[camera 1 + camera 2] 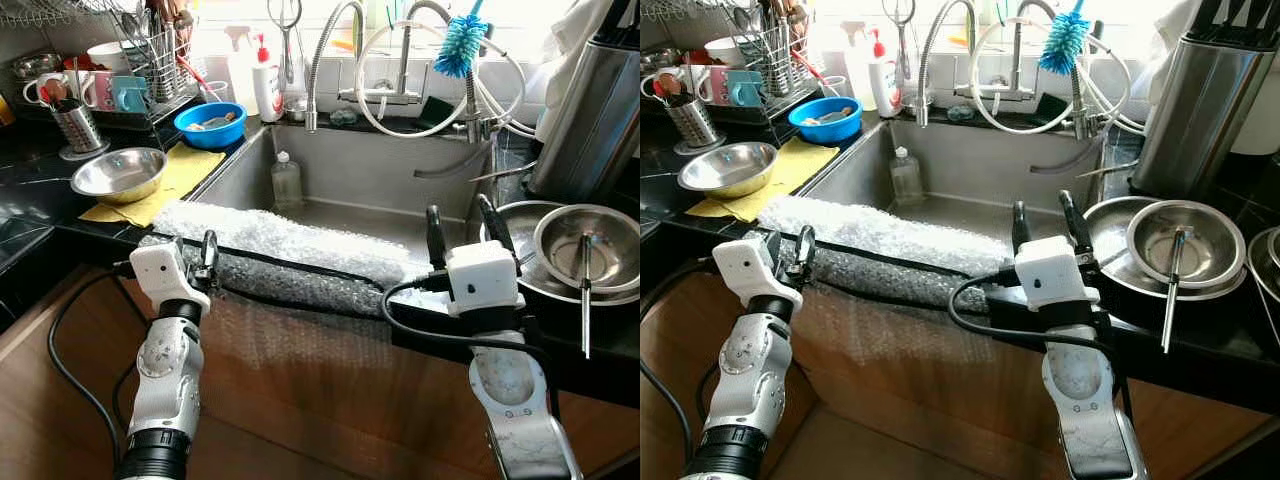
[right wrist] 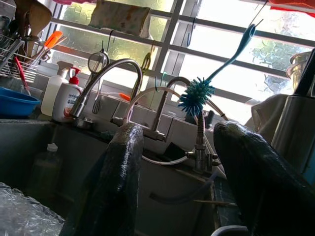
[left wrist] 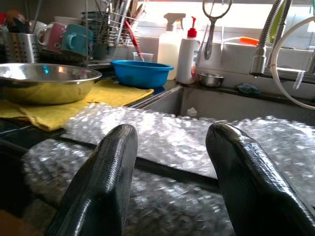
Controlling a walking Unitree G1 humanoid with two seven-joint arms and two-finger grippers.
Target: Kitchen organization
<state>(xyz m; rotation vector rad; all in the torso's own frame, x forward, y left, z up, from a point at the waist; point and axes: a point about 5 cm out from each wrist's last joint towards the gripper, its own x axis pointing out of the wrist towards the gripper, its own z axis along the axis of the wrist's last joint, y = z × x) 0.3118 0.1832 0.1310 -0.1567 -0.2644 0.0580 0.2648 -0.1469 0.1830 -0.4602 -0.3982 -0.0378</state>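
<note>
A dark worktop [image 1: 30, 200] ran along the left and right edges of the frame, and a steel sink [image 1: 400, 185] filled the upper middle. A sheet of bubble wrap [image 1: 280, 250] was draped over the sink's near rim across the centre, hanging down the wooden cabinet front below. At right, a stack of steel bowls [image 1: 590, 245] sat on the worktop with a utensil resting in the top one, beside a tall steel container [image 1: 590, 110] in the upper right. At left, a steel mixing bowl [image 1: 118, 174] stood on a yellow cloth [image 1: 185, 170], with a blue bowl [image 1: 210, 125] just behind it and a dish rack [image 1: 150, 60] of cups and cutlery in the upper left corner. A blue bottle brush [image 1: 460, 45] hung near the tap at top centre. The left end effector [image 3: 170, 162] sat at lower left, just at the bubble wrap's near edge, its fingers spread wide and gripping nothing. The right end effector [image 1: 462, 228] was right of centre above the sink's rim, fingers likewise parted and empty, pointing upward.
</note>
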